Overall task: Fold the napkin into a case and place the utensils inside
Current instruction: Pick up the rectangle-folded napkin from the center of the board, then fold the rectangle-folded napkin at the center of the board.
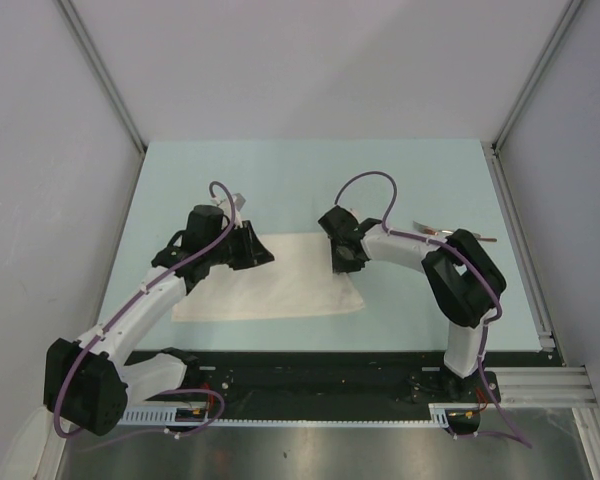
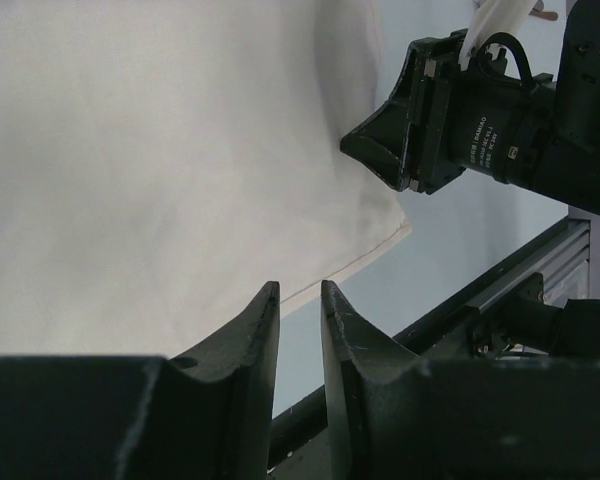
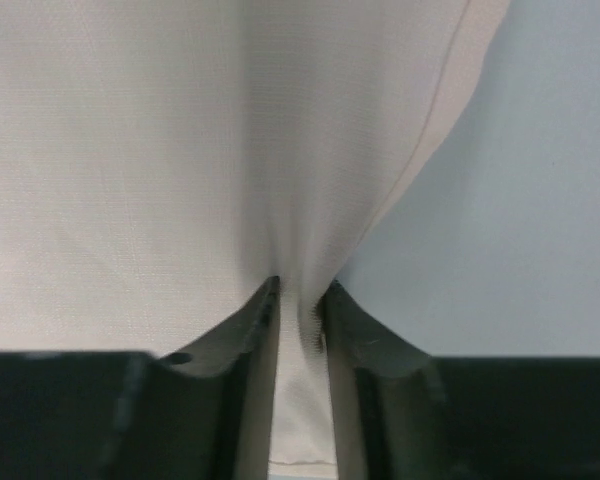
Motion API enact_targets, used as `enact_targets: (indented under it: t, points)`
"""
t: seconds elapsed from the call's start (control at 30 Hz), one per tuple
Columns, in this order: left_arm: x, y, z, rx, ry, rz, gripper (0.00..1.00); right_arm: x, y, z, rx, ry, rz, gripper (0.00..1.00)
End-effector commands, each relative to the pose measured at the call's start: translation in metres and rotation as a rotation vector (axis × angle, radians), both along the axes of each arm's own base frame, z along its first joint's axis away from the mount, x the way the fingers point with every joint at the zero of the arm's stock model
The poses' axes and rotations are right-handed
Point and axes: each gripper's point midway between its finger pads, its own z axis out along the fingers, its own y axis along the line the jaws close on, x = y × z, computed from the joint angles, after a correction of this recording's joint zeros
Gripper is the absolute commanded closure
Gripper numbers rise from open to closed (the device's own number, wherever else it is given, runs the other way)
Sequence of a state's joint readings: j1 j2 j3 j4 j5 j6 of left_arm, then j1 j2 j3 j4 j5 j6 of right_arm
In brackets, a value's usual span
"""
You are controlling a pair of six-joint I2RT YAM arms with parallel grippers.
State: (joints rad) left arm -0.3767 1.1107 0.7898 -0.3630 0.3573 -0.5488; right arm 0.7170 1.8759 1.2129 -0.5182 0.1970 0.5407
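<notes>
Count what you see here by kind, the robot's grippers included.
napkin: 1
spoon, mostly hidden behind the right arm: 1
grippers: 2, the left gripper and the right gripper
Total: 4

**Left arm** (image 1: 150, 295): base at near left, elbow low and outboard, forearm slanting forward and inward.
**Left gripper** (image 1: 252, 250): held well above the table, pointing toward centre. In wrist view, fingers (image 2: 260, 330) nearly together with narrow slit between. Whether anything is gripped: no, it is empty.
**Right arm** (image 1: 465, 285): rising from near-right base, elbow bent high, forearm reaching left toward centre.
**Right gripper** (image 1: 348, 262): angled downward, jaws closed onto napkin (image 3: 180, 150), cloth pinched and puckered between fingertips.
Grippers face each other, well apart.
</notes>
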Motion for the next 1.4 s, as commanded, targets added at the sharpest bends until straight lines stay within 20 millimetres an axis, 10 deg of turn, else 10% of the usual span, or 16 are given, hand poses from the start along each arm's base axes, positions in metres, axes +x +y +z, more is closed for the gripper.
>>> enact_targets:
  t: [0.0, 0.2, 0.5, 0.7, 0.9, 0.93, 1.0, 1.23, 1.37]
  points:
    - [0.007, -0.007, 0.028, -0.034, -0.072, -0.033, 0.72, -0.016, -0.015, -0.034, -0.005, 0.098, -0.01, 0.78]
    - [0.009, -0.006, 0.02, -0.016, -0.055, -0.024, 0.72, -0.011, -0.072, -0.019, -0.096, 0.06, -0.081, 0.99]
    - [0.013, -0.01, 0.006, -0.033, -0.019, -0.029, 0.72, -0.003, -0.158, 0.031, -0.114, -0.017, -0.21, 1.0]
    - [0.017, -0.004, -0.008, -0.017, 0.019, -0.006, 0.72, 0.003, -0.156, 0.061, -0.119, -0.062, -0.177, 1.0]
    - [0.022, 0.036, -0.036, 0.074, 0.11, 0.157, 0.73, 0.011, -0.087, 0.09, -0.067, -0.112, -0.078, 1.0]
    - [0.021, 0.06, -0.05, 0.138, 0.16, 0.256, 0.74, 0.01, -0.034, 0.092, -0.016, -0.102, -0.035, 1.0]
    - [0.021, 0.07, -0.051, 0.137, 0.16, 0.294, 0.74, 0.005, 0.003, 0.078, 0.005, -0.068, 0.01, 1.0]
    - [0.021, 0.076, -0.041, 0.127, 0.121, 0.291, 0.73, 0.006, 0.112, 0.068, 0.2, -0.02, 0.049, 1.0]
    - [0.02, 0.08, -0.048, 0.136, 0.142, 0.307, 0.73, 0.003, 0.141, 0.067, 0.247, 0.003, 0.071, 1.0]
